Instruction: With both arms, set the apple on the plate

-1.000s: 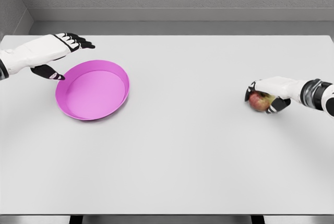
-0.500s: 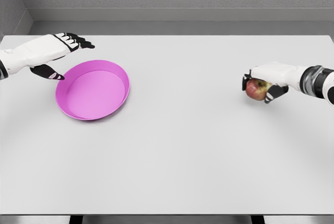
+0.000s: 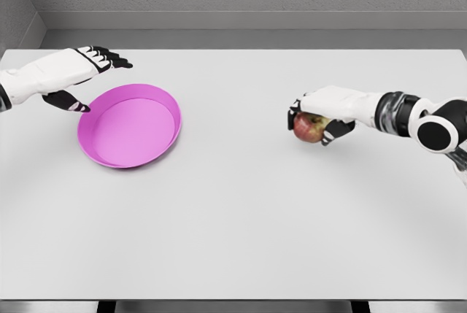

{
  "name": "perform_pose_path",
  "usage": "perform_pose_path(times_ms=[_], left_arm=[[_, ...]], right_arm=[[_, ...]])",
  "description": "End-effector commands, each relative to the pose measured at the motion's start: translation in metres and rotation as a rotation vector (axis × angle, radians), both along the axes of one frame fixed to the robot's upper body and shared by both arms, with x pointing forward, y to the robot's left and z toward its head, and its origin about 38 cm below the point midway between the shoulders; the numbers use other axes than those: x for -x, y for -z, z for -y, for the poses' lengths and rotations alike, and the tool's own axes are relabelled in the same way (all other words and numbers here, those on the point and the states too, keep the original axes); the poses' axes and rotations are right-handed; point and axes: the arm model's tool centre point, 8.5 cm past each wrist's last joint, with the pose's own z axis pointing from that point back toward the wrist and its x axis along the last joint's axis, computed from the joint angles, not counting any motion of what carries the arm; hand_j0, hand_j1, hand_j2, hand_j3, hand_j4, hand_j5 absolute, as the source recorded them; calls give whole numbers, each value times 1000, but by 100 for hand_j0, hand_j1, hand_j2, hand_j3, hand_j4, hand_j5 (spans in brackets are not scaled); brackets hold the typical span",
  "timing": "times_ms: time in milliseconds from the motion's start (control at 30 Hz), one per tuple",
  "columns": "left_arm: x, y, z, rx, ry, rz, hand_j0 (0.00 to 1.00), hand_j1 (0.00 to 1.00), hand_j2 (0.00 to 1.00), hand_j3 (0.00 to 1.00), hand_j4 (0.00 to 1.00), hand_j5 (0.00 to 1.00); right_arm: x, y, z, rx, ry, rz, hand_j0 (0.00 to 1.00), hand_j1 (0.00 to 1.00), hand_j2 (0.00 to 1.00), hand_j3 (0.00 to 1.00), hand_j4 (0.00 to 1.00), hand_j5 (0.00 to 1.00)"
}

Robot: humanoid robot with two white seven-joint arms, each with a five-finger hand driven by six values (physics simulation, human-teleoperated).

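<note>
Apple sits gripped in the right hand, right of frame centre, seemingly lifted just above the counter. The plate lies well apart at left, with the left hand spread beside its upper-left rim. The carry is underway, I judge; next comes a leftward travel and release over the plate.
</note>
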Motion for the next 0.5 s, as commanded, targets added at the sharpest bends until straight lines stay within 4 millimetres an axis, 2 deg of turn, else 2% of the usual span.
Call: perform_pose_path(times_ms=[0, 200, 467], left_arm=[[0, 0, 0, 6, -1, -1, 100, 100, 100, 100, 100, 100], [0, -1, 0, 6, -2, 0, 100, 100, 100, 100, 100, 100], [0, -1, -1, 5, -3, 0, 100, 100, 100, 100, 100, 100]], right_arm=[[2, 3, -19, -29, -48, -4, 54, 54, 54, 54, 54, 54], [5, 0, -55, -79, -128, 1, 54, 54, 54, 54, 54, 54], [11, 1, -88, -113, -193, -8, 54, 54, 54, 54, 54, 54]])
